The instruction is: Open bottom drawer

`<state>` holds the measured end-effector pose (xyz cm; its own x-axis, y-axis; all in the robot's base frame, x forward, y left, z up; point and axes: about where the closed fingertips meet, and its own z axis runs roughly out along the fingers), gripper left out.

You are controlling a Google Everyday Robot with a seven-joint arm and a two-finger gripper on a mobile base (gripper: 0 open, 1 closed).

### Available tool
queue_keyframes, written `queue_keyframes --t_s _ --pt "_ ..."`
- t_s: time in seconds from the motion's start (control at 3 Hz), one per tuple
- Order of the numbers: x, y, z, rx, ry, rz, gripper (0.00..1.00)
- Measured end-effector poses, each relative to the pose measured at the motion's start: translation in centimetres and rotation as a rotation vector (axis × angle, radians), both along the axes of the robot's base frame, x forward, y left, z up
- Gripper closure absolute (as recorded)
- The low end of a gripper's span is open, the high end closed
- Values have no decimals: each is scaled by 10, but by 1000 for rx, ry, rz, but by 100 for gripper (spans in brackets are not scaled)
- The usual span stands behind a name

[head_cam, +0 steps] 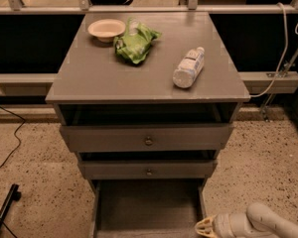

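The grey cabinet has three drawers. The top drawer (148, 139) and the middle drawer (148, 170) each show a small round knob and sit slightly out. The bottom drawer (149, 205) is pulled far out, and I see down into its bare grey inside. Its front panel and knob are cut off by the lower edge of the view. My gripper (204, 227), with yellowish tips on a white arm, is low at the bottom right, reaching over the bottom drawer's right side wall, and it holds nothing I can see.
On the cabinet top (89, 78) lie a cream bowl (106, 29), a crumpled green bag (135, 42) and a plastic bottle (188, 67) on its side. A black cable (10, 133) and a black bar (4, 209) lie on the speckled floor at left. A rail runs behind.
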<state>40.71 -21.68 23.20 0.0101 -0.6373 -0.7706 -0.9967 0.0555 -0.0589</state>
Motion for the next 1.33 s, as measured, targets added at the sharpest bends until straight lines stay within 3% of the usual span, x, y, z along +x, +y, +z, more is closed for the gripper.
queue_keyframes --t_s 0.33,0.67,1.0,1.33 --pt "11 -22 61 29 -173 -37 100" --pt "11 -35 106 -64 -233 -18 82" --pt "16 -57 118 -251 -205 -5 58" --pt "23 -97 118 -466 -135 -21 36"
